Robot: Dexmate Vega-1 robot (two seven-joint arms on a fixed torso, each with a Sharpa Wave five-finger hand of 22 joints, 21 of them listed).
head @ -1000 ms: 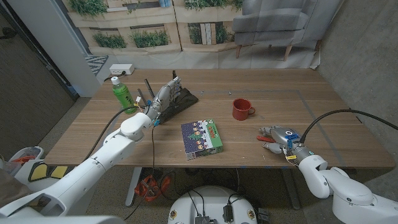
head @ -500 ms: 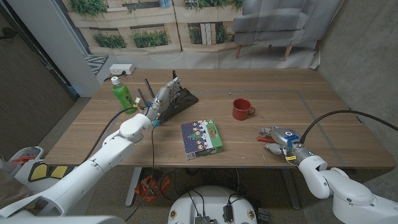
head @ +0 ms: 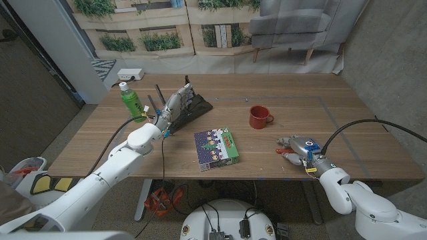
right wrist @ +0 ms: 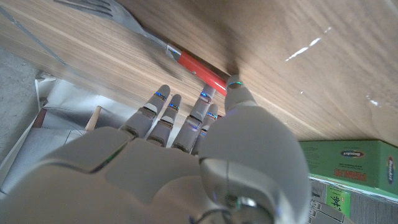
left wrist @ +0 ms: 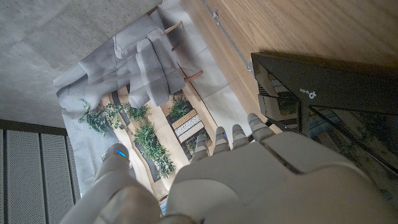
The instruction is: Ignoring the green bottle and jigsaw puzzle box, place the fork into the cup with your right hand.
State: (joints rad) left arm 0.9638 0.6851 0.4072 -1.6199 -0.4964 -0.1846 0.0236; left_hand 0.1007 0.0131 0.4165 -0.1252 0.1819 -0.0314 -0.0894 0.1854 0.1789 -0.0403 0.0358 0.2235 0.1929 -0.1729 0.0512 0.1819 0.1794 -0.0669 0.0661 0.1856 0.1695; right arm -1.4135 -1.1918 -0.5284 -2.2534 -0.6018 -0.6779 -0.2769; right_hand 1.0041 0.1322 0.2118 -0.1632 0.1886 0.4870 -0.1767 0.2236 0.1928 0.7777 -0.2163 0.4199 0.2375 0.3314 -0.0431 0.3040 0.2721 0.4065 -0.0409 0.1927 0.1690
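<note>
The fork (right wrist: 163, 45), silver-tined with a red handle, lay on the wooden table (head: 320, 127) right at the tips of the right hand (head: 298, 148), the handle running under the fingertips (right wrist: 208, 96). Whether those fingers had closed on the handle could not be told. The red cup (head: 259, 117) stood well apart, farther up the table. The left hand (head: 172, 109) hovered, fingers extended, above a black device (head: 197, 107).
</note>
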